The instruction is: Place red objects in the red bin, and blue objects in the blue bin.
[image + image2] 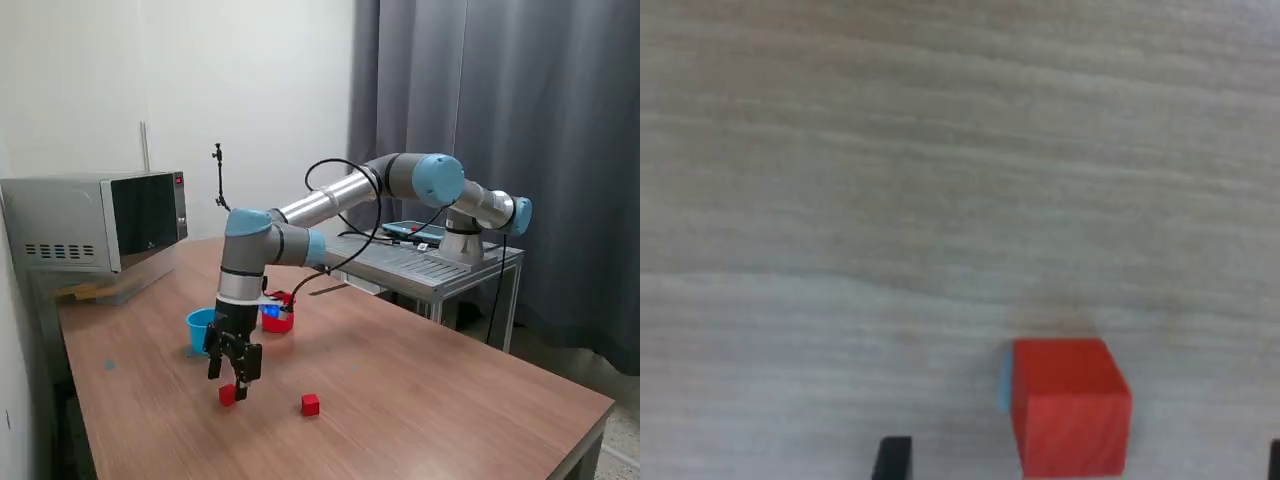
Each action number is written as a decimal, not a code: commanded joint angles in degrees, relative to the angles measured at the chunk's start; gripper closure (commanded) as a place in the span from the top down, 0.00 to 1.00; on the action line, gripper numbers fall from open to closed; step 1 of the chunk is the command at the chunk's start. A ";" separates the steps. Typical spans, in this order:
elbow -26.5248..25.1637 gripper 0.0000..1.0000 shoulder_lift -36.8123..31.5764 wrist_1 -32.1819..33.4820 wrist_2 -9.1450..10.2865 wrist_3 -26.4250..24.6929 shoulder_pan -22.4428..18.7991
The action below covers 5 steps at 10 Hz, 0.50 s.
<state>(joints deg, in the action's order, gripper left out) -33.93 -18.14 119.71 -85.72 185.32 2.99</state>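
Two red cubes lie on the table [420, 370]: one [228, 394] directly under the hand [236, 384], the other [311, 404] a little way off toward the exterior view's right. The hand points straight down and hangs just above the nearer cube. In the wrist view that cube [1070, 405] sits between the two dark fingertips [892, 458] at the picture's lower edge, about midway, with wood showing on either flank. The fingers stand spread wider than the cube and hold nothing. Behind the arm stand the red bin [279, 316] and the light blue bin [201, 328], close together; something blue shows at the red bin's mouth, too small to name. As I judge it, the coming move is a short straight drop, then closing on the cube, perhaps after a slight sideways correction.
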 commanded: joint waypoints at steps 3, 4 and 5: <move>-0.17 1.00 -0.15 0.00 -0.06 -0.05 -0.09; -0.35 1.00 -0.23 -0.09 -0.06 -0.14 -0.09; -0.35 1.00 -0.23 -0.09 0.03 -0.14 -0.09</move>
<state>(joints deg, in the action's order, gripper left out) -34.16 -18.33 119.66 -85.76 185.23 2.91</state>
